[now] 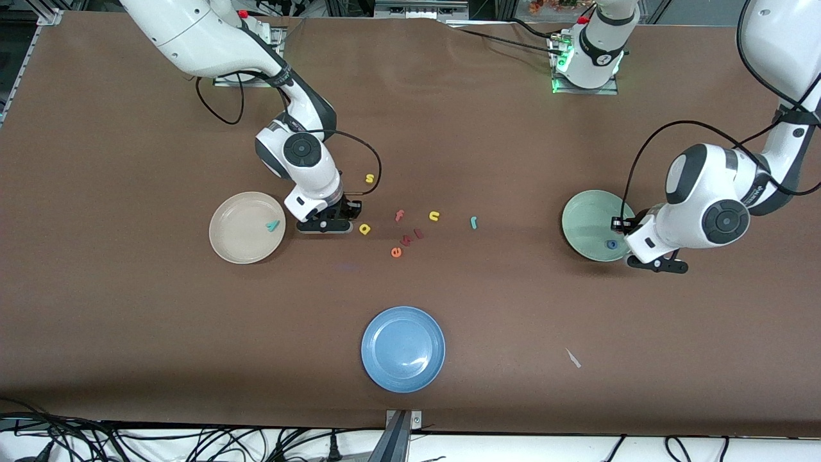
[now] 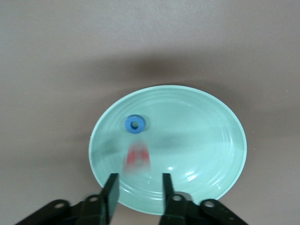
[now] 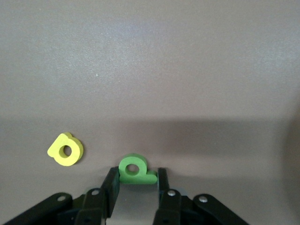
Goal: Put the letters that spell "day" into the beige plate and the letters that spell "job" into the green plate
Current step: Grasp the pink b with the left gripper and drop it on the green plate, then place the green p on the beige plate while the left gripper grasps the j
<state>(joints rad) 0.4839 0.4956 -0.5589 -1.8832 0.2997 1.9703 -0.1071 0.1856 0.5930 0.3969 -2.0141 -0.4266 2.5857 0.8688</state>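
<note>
My left gripper (image 2: 138, 180) hangs open over the green plate (image 2: 211, 140), at the left arm's end of the table (image 1: 580, 221). A red-pink letter (image 2: 137, 157) shows as a blur just under its fingers, over the plate. The blue "o" (image 2: 135, 124) lies in that plate (image 1: 612, 244). My right gripper (image 3: 136, 177) is down at the table beside the beige plate (image 1: 237, 247), closing on the green letter (image 3: 133, 169), which rests on the table. The yellow rounded letter (image 3: 66, 149) lies close by (image 1: 364, 228). The teal "y" (image 1: 273, 225) lies in the beige plate. The teal "j" (image 1: 473, 222) lies mid-table.
A blue plate (image 1: 403, 348) sits nearest the front camera. Loose letters lie mid-table: a yellow "s" (image 1: 369, 178), a yellow "u" (image 1: 434, 215), a red "f" (image 1: 399, 215) and an orange "e" (image 1: 396, 252) with two red ones beside it. A white scrap (image 1: 573, 358) lies toward the left arm's end.
</note>
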